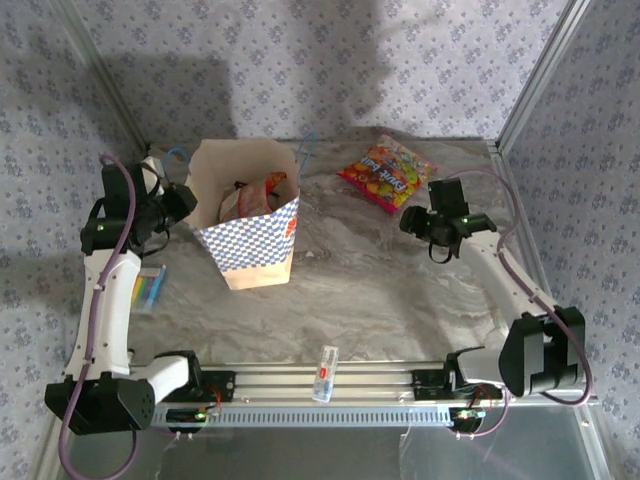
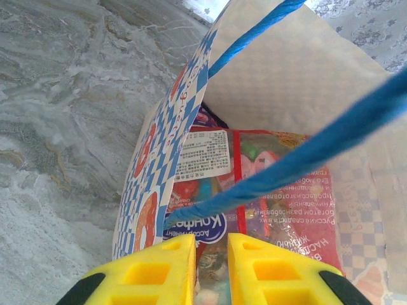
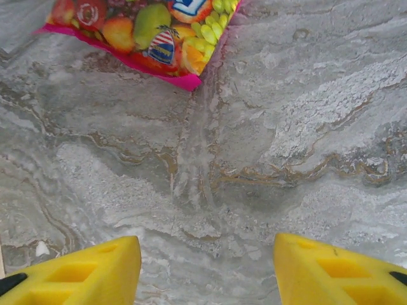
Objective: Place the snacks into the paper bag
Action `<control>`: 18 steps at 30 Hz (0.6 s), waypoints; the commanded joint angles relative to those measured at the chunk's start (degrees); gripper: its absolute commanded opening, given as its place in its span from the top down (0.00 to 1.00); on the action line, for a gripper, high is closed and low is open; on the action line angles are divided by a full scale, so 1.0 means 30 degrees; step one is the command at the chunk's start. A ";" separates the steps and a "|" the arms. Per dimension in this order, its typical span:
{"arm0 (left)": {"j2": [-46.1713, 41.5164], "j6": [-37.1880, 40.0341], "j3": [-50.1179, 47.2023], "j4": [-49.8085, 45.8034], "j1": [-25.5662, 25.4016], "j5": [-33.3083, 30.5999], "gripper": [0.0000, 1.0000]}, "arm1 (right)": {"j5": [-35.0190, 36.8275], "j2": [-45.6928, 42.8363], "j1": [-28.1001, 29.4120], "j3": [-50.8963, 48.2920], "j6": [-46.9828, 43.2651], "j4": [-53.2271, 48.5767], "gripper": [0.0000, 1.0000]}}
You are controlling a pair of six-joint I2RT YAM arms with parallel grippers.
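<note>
L gripper (image 2: pixel 212 246): yellow fingers nearly together, thin slit betw. them; can't tell if anything's pinched. It hangs over the paper bag (image 2: pixel 149 165) at the bag's left rim, w/ a blue cord handle (image 2: pixel 305 159) crossing just in front. Inside the bag lie bagged packets (image 2: pixel 254 184): glossy crinkled plastic, red border, white label panel, a purple one tucked behind. Exact count not readable.

R gripper (image 3: pixel 206 246): fingers spread wide, nothing betw. them, over bare table (image 3: pixel 267 159) well to the right of the bag.

Progress, as I judge it: mostly done. One loose packet (image 1: pixel 388 172) is left, flat on the table to the right of the bag and beyond the R gripper. It's shiny film, pink edge, fruit/candy print. A small striped item (image 1: pixel 148 290) sits left of the bag, near side; can't tell if it's a snack. Clear tube (image 1: pixel 325 373) in front of the bag isn't one.

Materials: bag is stiff tan kraft, blue-white check band, stands upright, mouth open. Handle is twisted cord. Table is grey marble-look, smooth. Packets are thin, floppy, prob. slippery.
</note>
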 commanded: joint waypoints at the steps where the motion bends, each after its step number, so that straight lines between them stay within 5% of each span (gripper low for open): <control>1: -0.0082 0.0121 0.0093 -0.0778 -0.0203 -0.0414 0.79 | -0.0223 0.0984 -0.0251 0.0352 -0.0295 0.0129 0.44; 18: 0.0339 0.0172 -0.0096 -0.0861 -0.0617 -0.1046 0.77 | 0.0518 0.6395 -0.0446 0.4393 -0.2299 -0.0440 0.50</control>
